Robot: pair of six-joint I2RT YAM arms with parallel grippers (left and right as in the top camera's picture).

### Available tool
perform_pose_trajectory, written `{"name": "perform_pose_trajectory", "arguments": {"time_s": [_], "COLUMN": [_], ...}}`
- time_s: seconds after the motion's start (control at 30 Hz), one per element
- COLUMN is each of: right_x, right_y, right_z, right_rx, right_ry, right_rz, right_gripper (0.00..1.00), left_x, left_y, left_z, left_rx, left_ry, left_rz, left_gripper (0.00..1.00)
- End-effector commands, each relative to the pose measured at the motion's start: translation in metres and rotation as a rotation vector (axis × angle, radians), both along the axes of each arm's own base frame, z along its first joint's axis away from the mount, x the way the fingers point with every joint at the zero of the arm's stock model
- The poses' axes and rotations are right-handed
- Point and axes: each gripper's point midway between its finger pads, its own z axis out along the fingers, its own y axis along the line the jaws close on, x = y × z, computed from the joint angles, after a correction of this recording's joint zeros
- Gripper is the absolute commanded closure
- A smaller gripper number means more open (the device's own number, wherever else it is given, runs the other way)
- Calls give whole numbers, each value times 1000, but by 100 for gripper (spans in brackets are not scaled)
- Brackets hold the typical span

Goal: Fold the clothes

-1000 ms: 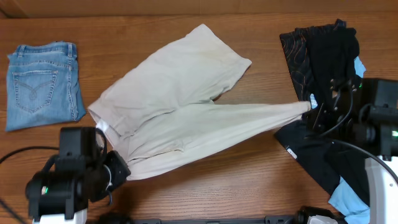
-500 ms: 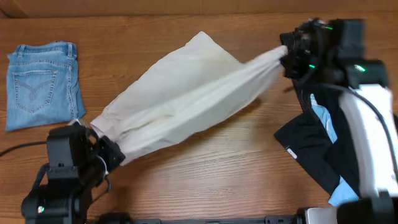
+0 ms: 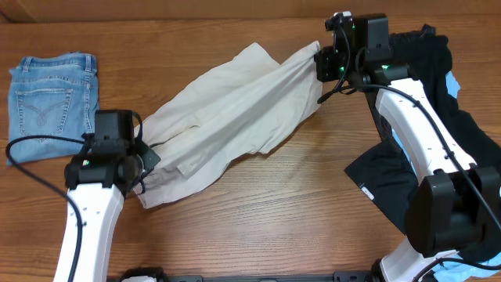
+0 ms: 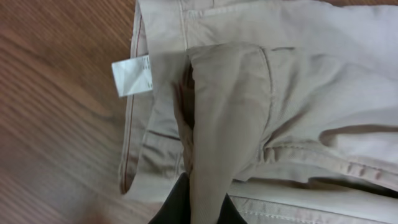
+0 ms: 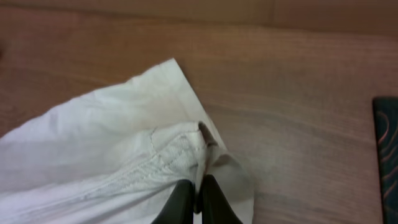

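Observation:
The cream shorts [image 3: 235,110] lie slanted across the table, one leg doubled over the other. My left gripper [image 3: 145,160] is shut on a fold of cloth at the waistband end, near the front left. In the left wrist view the pinched fold rises between its dark fingers [image 4: 176,204], beside the waistband and a white label [image 4: 132,76]. At the far right end of the shorts, my right gripper [image 3: 318,64] is shut on the leg hem. The right wrist view shows that hem [image 5: 186,140] nipped in the right gripper [image 5: 198,196].
Folded light-blue jeans [image 3: 51,106] lie at the far left. A heap of black, patterned and sky-blue garments [image 3: 419,74] fills the right side, running down to the front right [image 3: 391,184]. Its patterned edge [image 5: 388,155] is close to my right gripper.
My right gripper carried the leg hem from mid right to the back and left, a little lower, laying that leg over the other. My left gripper moved away from the front edge with the waistband.

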Motion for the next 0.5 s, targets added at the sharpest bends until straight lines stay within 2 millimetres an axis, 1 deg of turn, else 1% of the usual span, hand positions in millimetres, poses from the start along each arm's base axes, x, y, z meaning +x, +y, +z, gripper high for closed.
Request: {"name": "perform_pose_trajectory", "arguments": {"time_s": [0.0, 0.07, 0.17, 0.23, 0.3, 0.4, 0.47], "right_x": [23, 24, 25, 25, 25, 27, 30], "right_y": [-26, -20, -8, 1, 13, 16, 8], "right_z": [28, 31, 29, 25, 16, 13, 14], "right_rx": [-47, -41, -41, -57, -60, -63, -83], "right_ry": [-110, -125, -135, -139, -128, -128, -135], "right_rz": [-93, -80, -57, -27, -3, -2, -42], "right_gripper": [96, 96, 96, 96, 96, 96, 96], "left_x": [-2, -3, -4, -3, 0, 5, 8], "left_y": [31, 41, 53, 56, 58, 52, 38], "left_z": [-17, -22, -24, -25, -24, -24, -21], "left_rx": [131, 180, 246, 260, 272, 234, 164], "left_ry": [74, 100, 120, 121, 107, 86, 76], "left_rz": [86, 132, 173, 182, 188, 175, 108], "left_gripper": [94, 94, 94, 93, 93, 96, 96]}}
